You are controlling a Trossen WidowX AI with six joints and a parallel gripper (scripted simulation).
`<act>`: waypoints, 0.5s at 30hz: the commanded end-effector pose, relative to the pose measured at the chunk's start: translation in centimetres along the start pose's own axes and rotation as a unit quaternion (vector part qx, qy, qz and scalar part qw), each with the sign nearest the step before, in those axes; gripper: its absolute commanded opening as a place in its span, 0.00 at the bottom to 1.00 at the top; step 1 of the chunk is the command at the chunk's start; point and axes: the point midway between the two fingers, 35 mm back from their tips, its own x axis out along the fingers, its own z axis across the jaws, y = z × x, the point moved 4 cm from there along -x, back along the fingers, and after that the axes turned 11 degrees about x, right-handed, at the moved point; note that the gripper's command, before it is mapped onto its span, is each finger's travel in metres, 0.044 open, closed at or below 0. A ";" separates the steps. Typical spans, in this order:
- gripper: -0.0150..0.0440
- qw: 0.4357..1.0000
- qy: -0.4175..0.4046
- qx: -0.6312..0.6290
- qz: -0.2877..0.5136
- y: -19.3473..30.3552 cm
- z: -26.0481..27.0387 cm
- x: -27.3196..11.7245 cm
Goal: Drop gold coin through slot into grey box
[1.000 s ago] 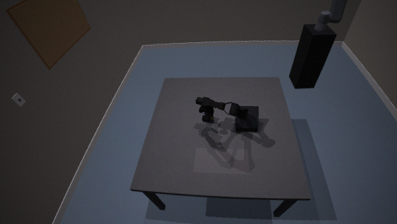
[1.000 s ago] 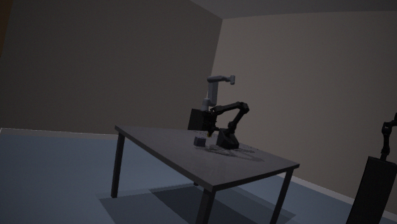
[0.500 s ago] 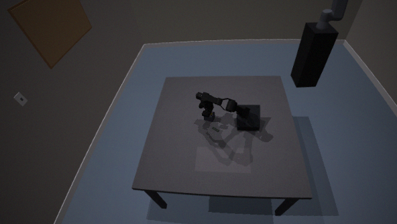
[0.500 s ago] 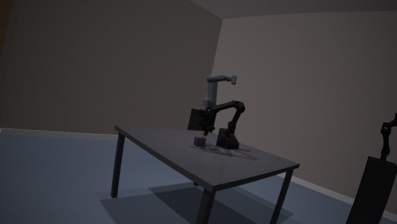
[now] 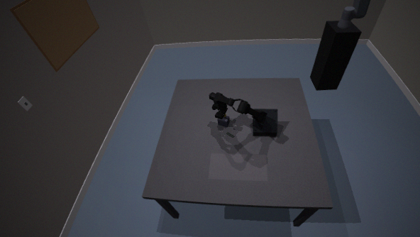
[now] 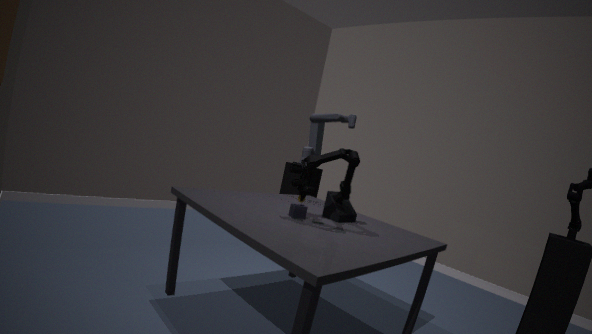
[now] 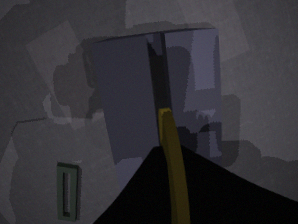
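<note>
My gripper [image 5: 221, 115] [image 6: 301, 195] [image 7: 166, 155] is shut on the gold coin [image 5: 225, 116] [image 6: 299, 198] [image 7: 177, 185], which shows edge-on in the wrist view. The coin hangs upright above the grey box [image 5: 223, 123] [image 6: 298, 212] [image 7: 131, 95]. In the wrist view the dark slot [image 7: 161, 75] runs up the middle of the lid. The coin's far end overlaps the near part of the slot and is roughly in line with it. Whether the coin touches the lid cannot be told. The coin and the fingers hide the slot's near end.
The dark-green holder [image 5: 230, 135] [image 6: 317, 221] [image 7: 60, 192] stands on the table [image 5: 184, 160] [image 6: 250, 220] beside the box, its groove empty. The arm's dark base [image 5: 271, 129] [image 6: 341, 216] stands on the other side. Arm shadows cross the table around the box.
</note>
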 end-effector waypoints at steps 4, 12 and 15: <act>0.25 1.000 0.000 -0.002 0.000 0.1 0.2 0.0; 0.25 1.000 0.000 -0.002 0.000 0.0 0.2 0.0; 0.25 1.000 0.000 -0.002 -0.001 -0.2 0.0 -0.1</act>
